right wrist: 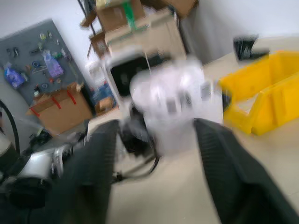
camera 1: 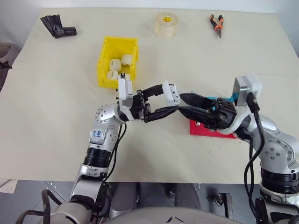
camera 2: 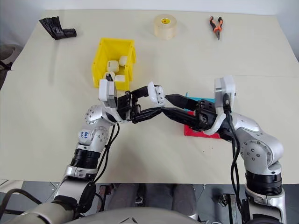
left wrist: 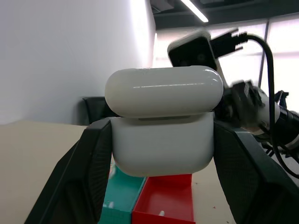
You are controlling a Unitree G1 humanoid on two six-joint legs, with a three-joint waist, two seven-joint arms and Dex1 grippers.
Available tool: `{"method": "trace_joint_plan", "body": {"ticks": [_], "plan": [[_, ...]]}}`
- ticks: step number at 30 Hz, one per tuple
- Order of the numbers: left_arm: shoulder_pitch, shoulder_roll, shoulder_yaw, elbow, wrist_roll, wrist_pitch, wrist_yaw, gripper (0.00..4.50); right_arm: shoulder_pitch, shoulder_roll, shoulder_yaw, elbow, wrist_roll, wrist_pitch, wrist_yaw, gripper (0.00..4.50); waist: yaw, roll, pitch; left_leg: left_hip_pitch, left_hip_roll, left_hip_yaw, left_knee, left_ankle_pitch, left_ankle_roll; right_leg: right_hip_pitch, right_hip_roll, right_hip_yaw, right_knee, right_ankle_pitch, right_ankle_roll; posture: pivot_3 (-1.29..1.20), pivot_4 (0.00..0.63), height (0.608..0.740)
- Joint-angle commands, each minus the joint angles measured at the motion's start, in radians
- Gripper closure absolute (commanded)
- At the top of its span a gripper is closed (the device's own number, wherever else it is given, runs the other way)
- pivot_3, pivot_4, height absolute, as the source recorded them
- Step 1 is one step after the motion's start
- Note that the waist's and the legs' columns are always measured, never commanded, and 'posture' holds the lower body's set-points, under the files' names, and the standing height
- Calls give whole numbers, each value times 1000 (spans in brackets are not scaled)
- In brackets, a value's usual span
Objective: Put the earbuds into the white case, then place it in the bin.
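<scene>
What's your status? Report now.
Left gripper shut on case, lid nearly closed. Right gripper open beside it. Bin holds other cases; path clear.

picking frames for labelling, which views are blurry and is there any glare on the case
Right wrist view: motion-blurred throughout, the white case and the bin smeared. Left wrist view: sharp, with a thin highlight streak on the case lid and bright ceiling lights behind. Both eye views: evenly lit, crisp, soft shadows.

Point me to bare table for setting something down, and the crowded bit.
Free: the table left of the yellow bin, and between tape roll and pliers. Crowded: centre, where both end effectors meet over the red tray.
</scene>
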Motion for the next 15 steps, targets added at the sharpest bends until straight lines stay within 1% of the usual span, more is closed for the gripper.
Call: {"method": "trace_joint_plan", "body": {"ticks": [1, 3, 5, 9, 12, 15], "plan": [[-6, -3, 0, -49, -25, -8, -4, 1680, -11, -19, -24, -10, 16, 1, 13, 697, -1, 0, 0, 0, 0, 0, 0, 0, 0, 0, 0, 0, 0, 0, 0, 0, 150, 740], [3, 9, 4, -54, -20, -7, -3, 1680, -7, -38, -46, -2, 12, -2, 19, 23, -1, 0, 0, 0, 0, 0, 0, 0, 0, 0, 0, 0, 0, 0, 0, 0, 150, 740], [20, 41, 17, -69, -13, 2, 1, 1680, 12, -77, -83, 18, -7, -15, 37, 23, -1, 0, 0, 0, 0, 0, 0, 0, 0, 0, 0, 0, 0, 0, 0, 0, 150, 740], [51, 148, 23, -93, 53, 6, 27, 1680, 76, -166, -125, 55, -129, -109, 102, 23, -1, 0, 0, 0, 0, 0, -1, 0, 0, 0, 0, 0, 0, 0, 0, 0, 150, 740], [52, 263, -26, -83, 185, -29, 24, 1680, 77, -203, -130, 75, -174, -142, 124, 23, -2, 0, 0, 0, 0, 1, -1, 0, 0, 0, 0, 0, -1, 0, 0, 0, 150, 740], [30, 337, -81, -88, 263, -24, 8, 1680, 51, -236, -76, 58, -242, -166, 149, 620, -2, 0, 0, 1, 0, 1, -1, 0, 0, 0, 0, 1, 0, 0, 0, 0, 150, 740]]}}
